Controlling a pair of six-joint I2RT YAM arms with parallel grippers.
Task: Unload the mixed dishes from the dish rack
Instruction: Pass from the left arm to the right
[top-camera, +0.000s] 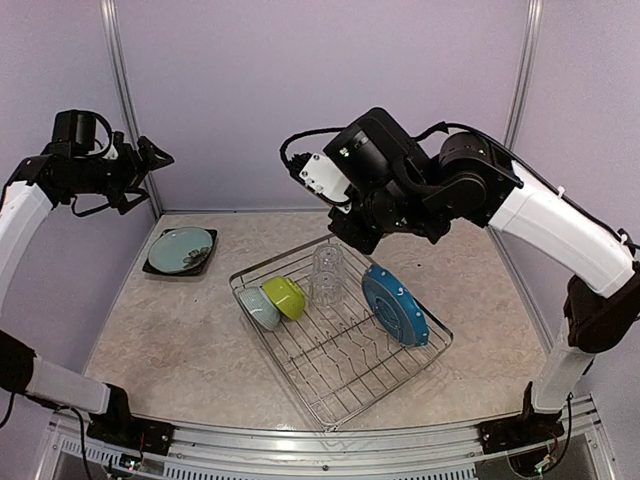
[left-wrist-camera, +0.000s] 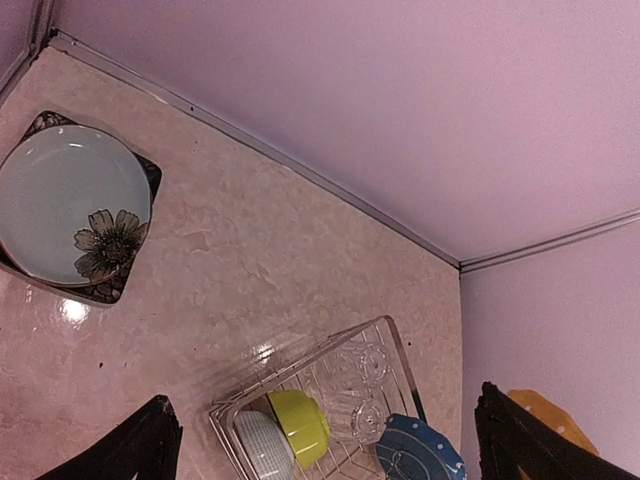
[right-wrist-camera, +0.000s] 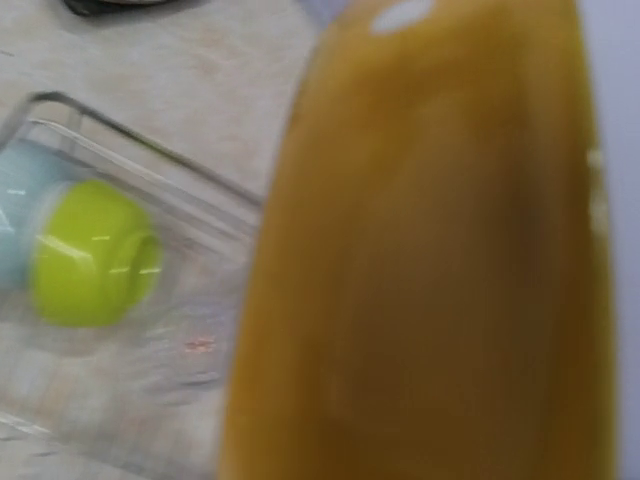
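Both arms raised: left arm high, right arm bent forward.
The left gripper is spread wide; the right gripper is hidden under its wrist.

My left arm and right arm: white link shells, black joint housings, black cables looped near wrists. White camera block on right wrist. My left fingers black, tapered
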